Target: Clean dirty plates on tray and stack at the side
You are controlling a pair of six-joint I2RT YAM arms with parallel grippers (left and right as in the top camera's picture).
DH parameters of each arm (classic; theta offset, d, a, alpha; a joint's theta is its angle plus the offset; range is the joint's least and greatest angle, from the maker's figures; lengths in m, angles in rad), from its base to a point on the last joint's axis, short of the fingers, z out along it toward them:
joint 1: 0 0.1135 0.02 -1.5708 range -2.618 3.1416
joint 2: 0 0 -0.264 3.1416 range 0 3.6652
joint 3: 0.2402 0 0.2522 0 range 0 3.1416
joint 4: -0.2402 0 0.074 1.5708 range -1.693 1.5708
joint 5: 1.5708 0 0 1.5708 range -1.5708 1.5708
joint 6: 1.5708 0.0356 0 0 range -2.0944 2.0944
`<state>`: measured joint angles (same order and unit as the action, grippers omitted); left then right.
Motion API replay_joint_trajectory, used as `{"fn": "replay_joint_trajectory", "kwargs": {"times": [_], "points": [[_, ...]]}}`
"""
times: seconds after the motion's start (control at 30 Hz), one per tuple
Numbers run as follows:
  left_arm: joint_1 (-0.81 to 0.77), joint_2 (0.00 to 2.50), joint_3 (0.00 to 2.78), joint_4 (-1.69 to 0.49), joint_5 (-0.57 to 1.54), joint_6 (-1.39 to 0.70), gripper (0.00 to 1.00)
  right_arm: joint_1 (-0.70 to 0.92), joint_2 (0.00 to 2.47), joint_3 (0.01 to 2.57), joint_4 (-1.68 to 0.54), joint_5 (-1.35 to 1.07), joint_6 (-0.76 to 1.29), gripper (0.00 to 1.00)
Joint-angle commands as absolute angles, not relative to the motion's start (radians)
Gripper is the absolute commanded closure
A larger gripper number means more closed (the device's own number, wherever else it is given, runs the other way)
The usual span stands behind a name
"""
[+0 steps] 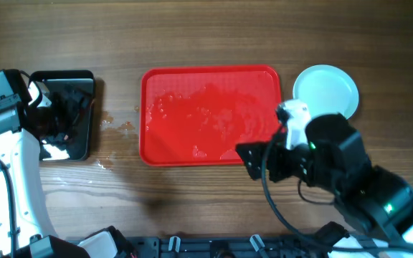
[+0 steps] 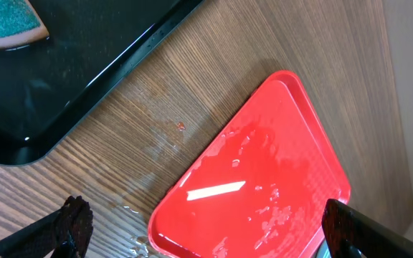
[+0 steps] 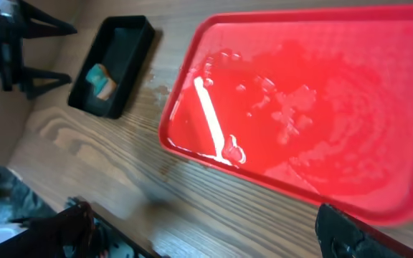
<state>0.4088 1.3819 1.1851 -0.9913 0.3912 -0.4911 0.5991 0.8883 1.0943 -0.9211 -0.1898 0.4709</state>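
The red tray (image 1: 210,115) lies in the middle of the table, wet, with no plates on it. A pale round plate (image 1: 326,89) sits on the table just off the tray's far right corner; whether others lie under it I cannot tell. My right gripper (image 1: 255,159) hovers open at the tray's near right corner, holding nothing. In the right wrist view the tray (image 3: 307,100) fills the upper right, and the open gripper (image 3: 206,233) is over the tray's near right corner. My left gripper (image 1: 69,118) is open over the black tray. The left wrist view shows the red tray (image 2: 257,193) between its spread fingers (image 2: 74,222).
A black tray (image 1: 63,115) at the far left holds a teal sponge (image 2: 6,21), also in the right wrist view as the sponge (image 3: 102,80). Water patches (image 1: 117,127) wet the wood between the two trays.
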Motion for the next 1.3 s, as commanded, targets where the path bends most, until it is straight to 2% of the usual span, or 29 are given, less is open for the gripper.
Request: {"fn": "replay_joint_trajectory", "kwargs": {"times": [0.0,0.23,0.7,0.97,1.27], "points": [[0.414,1.376,1.197,-0.991,0.403,-0.486,0.0,0.546,0.819,1.007,-0.936,-0.206,0.543,0.0],[0.414,1.376,1.197,-0.991,0.403,-0.486,0.0,0.412,0.65,0.829,-0.761,-0.21,0.526,0.0],[0.414,1.376,1.197,-0.991,0.403,-0.486,0.0,0.28,0.257,0.273,-0.099,-0.221,0.514,0.0],[0.414,1.376,1.197,-0.991,0.403,-0.486,0.0,0.242,0.142,0.099,0.066,-0.165,0.527,0.0],[0.414,1.376,1.197,-0.991,0.403,-0.486,0.0,0.175,0.028,0.036,0.07,-0.086,0.531,0.0]]}}
